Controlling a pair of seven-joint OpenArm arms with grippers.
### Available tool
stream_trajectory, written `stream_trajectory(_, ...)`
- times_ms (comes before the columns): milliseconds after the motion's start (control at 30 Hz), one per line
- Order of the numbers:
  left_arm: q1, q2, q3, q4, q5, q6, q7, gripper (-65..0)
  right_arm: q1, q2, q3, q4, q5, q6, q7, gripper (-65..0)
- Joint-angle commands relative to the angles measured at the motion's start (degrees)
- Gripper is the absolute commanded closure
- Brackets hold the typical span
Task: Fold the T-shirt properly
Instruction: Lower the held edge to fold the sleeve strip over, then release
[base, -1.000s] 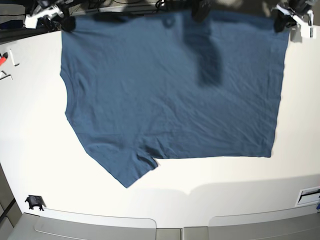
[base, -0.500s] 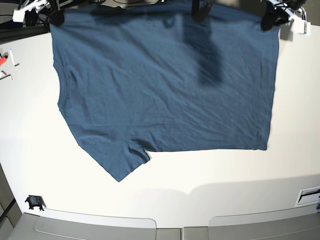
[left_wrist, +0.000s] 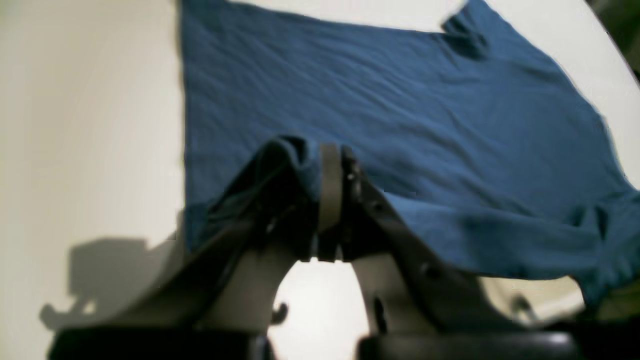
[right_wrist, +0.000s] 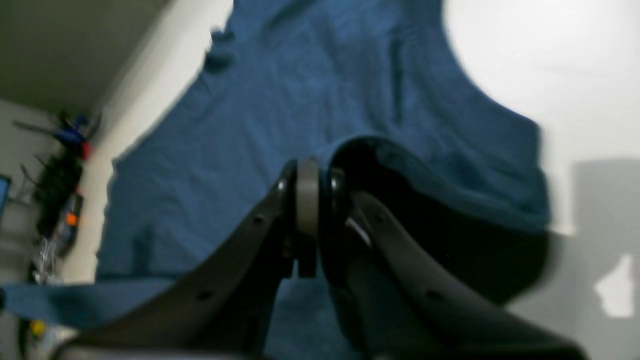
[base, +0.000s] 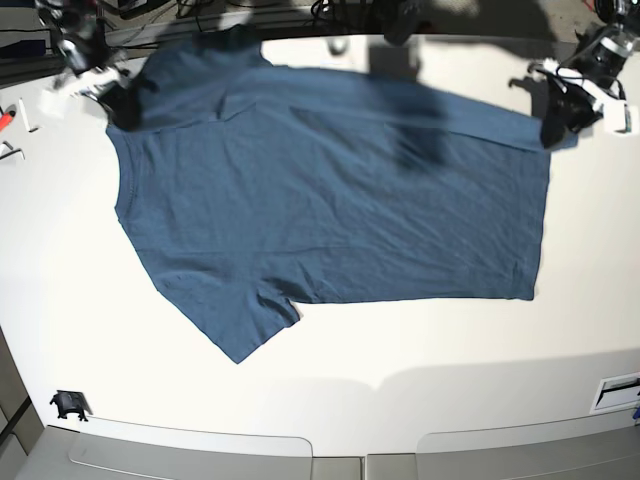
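Both grippers, left (base: 553, 128) and right (base: 122, 105), pinch the T-shirt's (base: 330, 200) far corners.

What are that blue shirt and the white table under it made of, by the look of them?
T-shirt: looks like soft matte knit fabric, probably cotton; it creases finely and drapes limp from both grippers. Table: smooth white hard surface, perhaps laminate, faintly glossy where it takes shadows.

T-shirt (base: 330, 200) partly on table (base: 450, 350), far part held up between pincers.
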Motion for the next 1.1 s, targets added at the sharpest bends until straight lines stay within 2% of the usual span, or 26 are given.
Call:
stream_trajectory(0, -0.44, -0.55, -0.33, -0.37, -0.59, -0.04, -1.95, 0.0, 0.66, 1.25, -0.96, 0.94, -0.13, 0.28, 2.40, 0.0)
stream_trajectory(167, -4.44, -2.12, -0.33, -7.98, -0.57, 0.31, -2.25, 0.0, 4.57, 1.66, -5.79, 0.94, -9.73, -3.58, 7.89, 0.0)
stream_trajectory(367, -9.03, -5.01, -0.35, -14.60, -0.13, 0.31, -3.15, 0.0, 8.11, 1.84, -6.19, 0.94, -17.33, -9.88, 11.41, 0.0)
stream_trajectory(467, -11.21, -5.66, -0.33, -15.91, 2.54, 0.35, -4.11, 0.0, 8.94, 1.99, -6.25, 0.92, -17.81, -10.08, 11.74, 0.0)
stream_trajectory(667, -13.55, -5.75, -0.11, -19.39, 3.80, 1.55, -4.68, 0.0, 9.18, 1.95, -6.27, 0.90, -17.90, -10.05, 12.37, 0.0)
stream_trajectory(767, -15.23, -6.23, 1.09, -22.97, 6.29, 1.60, -6.25, 0.0, 9.20, 1.97, -6.60, 0.87, -21.42, -10.05, 14.71, 0.0)
stream_trajectory(967, -17.81, -8.61, 4.63, -30.60, 6.27, 1.60, -6.27, 0.0, 9.35, 1.95, -8.76, 0.87, -24.09, -10.05, 15.82, 0.0)
stream_trajectory(1067, -18.03, -8.59, 4.74, -32.54, 6.25, 1.57, -6.73, 0.0, 9.35, 1.95, -10.51, 0.87, -28.50, -10.10, 17.86, 0.0)
